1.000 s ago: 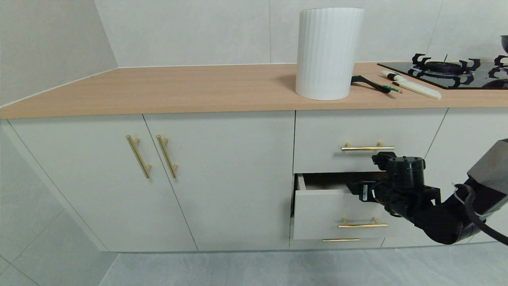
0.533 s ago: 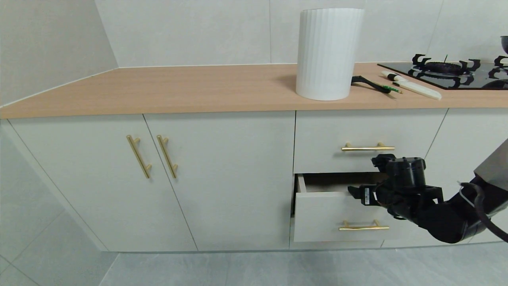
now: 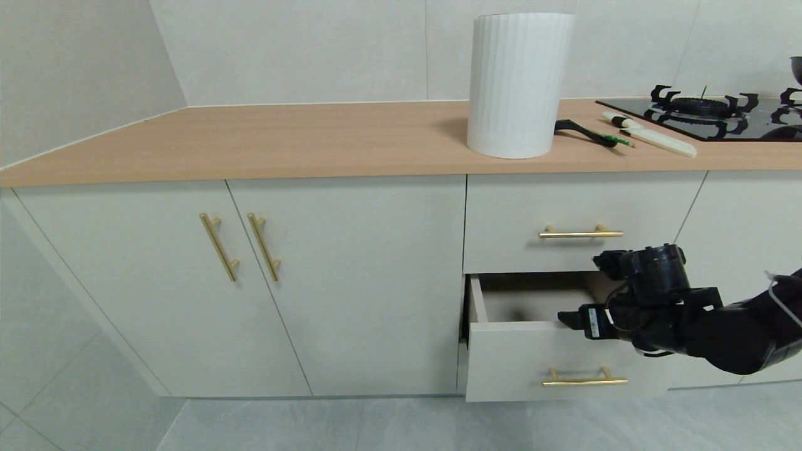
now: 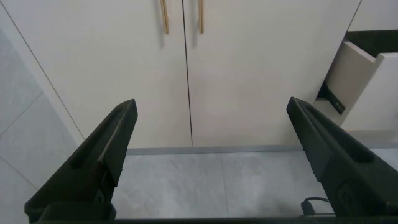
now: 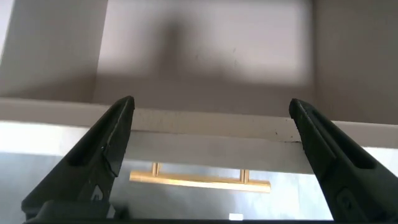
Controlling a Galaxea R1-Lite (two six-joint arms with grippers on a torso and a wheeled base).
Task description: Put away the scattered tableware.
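You have a long wooden counter (image 3: 282, 141) in front of you. A tall white tub (image 3: 519, 84) with ridges stands upright on it. Just beside the tub lie a black tool (image 3: 586, 133), a thin green stick (image 3: 618, 139) and a white knife (image 3: 659, 139), near the black stove (image 3: 708, 119).

Right end effector (image 3: 573, 318) is backing off toward 5 o'clock, sliding the middle drawer (image 3: 514, 366) further open.

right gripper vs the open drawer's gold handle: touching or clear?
Apart. In the head view the right gripper sits at the top edge of the open drawer, and bare drawer front separates it from the gold handle lower down.
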